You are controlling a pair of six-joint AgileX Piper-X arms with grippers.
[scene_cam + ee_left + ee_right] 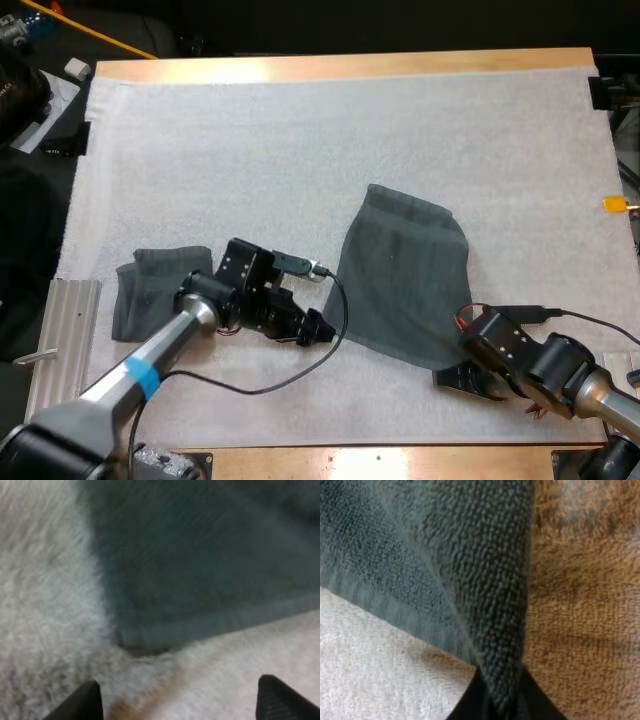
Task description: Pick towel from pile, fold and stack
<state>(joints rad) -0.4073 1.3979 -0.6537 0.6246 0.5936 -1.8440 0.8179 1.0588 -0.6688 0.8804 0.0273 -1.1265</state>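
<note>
Big towel (pixel 405 275) is lying spread out on the white mat (pixel 250 150), right of centre. Right jaws are clamped on its near corner. Left jaws hang wide apart just off its near-left corner. Second towel (pixel 150 290) sits folded near the mat's left edge.

Far mat (pixel 300 130) lies open; nearer, spread towel (pixel 405 285) and smaller towel (pixel 150 295) obstruct.
</note>
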